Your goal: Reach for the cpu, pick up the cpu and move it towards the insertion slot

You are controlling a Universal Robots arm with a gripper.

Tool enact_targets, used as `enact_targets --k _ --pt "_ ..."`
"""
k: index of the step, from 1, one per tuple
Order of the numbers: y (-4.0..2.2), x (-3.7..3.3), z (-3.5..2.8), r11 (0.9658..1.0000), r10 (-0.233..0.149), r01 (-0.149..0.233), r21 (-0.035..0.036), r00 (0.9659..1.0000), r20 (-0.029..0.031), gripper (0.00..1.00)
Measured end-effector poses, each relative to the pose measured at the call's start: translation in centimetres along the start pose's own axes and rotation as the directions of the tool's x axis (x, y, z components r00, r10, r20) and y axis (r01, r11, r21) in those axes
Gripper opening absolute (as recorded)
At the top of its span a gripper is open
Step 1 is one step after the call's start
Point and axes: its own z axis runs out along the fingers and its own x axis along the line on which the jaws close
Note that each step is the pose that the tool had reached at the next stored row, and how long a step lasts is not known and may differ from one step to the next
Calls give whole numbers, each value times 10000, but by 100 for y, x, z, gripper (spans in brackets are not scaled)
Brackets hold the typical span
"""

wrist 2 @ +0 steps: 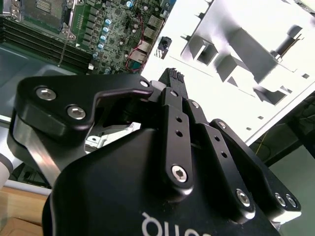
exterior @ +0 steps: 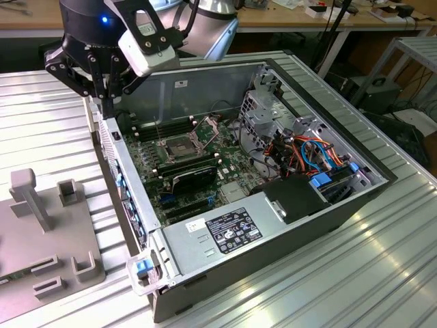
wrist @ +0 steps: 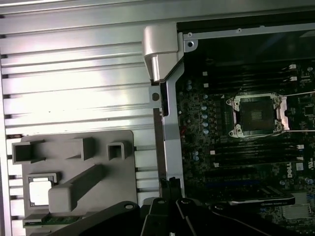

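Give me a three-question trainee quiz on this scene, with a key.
1. True or false: the insertion slot holds no chip.
2. The cpu lies: A) on the grey fixture beside the computer case; B) on the power supply; C) in the slot.
3. Fill in: the claw hangs by the case's corner at the exterior view's ___.
Key: 1 true; 2 A; 3 left.

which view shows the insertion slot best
The first wrist view: the insertion slot faces the camera, dark centre and metal frame whole. The exterior view shows it at a slant; the second wrist view catches part of it at the edge.
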Motion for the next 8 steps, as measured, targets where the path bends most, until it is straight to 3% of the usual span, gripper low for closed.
enact_targets --k 8 --pt "-5 60 7 10000 1 -1 2 10000 -23 11"
